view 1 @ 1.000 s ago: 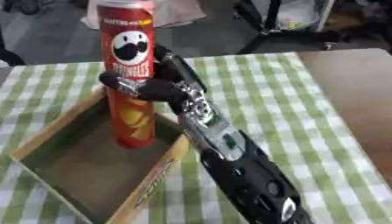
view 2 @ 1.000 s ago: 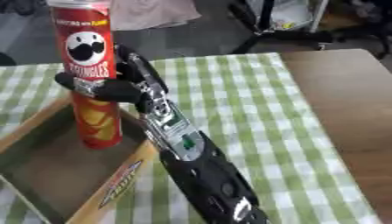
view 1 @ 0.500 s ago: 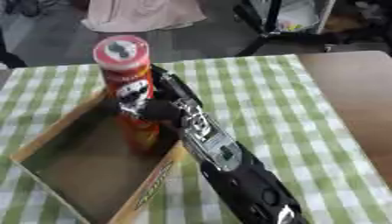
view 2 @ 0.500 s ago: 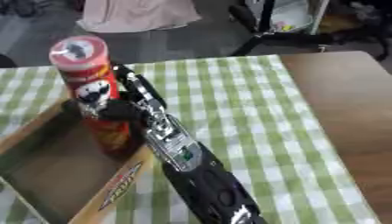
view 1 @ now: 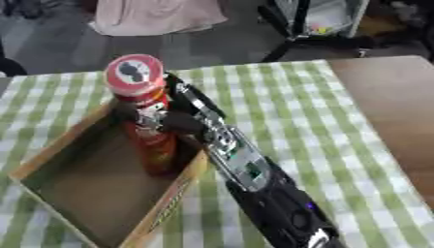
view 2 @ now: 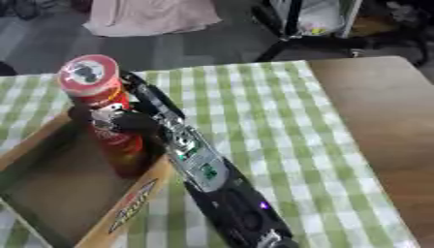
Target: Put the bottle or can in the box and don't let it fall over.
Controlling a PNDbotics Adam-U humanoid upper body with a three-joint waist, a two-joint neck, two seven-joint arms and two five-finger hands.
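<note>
Can: a tall red tube-shaped can [view 1: 146,121] with a round red lid bearing a dark mark; it stands upright inside the box, near the box's right wall, its base on the box floor.
Box: a shallow open cardboard box [view 1: 51,159] with tan walls and a dark brown floor, lying askew on the left part of the table; printing shows on the outer face of its right wall.
Right hand: the black right hand [view 1: 174,123] reaches in from the lower right over the box's right wall, its fingers curled round the middle of the can, so that the can's label is partly hidden behind them.
Right arm: the forearm [view 2: 208,174], black with silver and green parts, runs diagonally from the bottom edge up to the can and hides part of the box's right wall and the cloth beneath it.
Left hand: shows in neither view.
Tablecloth: a green-and-white checked cloth [view 1: 280,106] covers most of the table under the box and the arm.
Table: bare brown wood [view 2: 373,111] shows at the right, beside the cloth's edge.
Background: beyond the far edge of the table, a pale pink cloth [view 1: 152,17] lies on a grey floor, and dark stands or frames [view 2: 314,24] rise at the upper right, well apart from the box.
</note>
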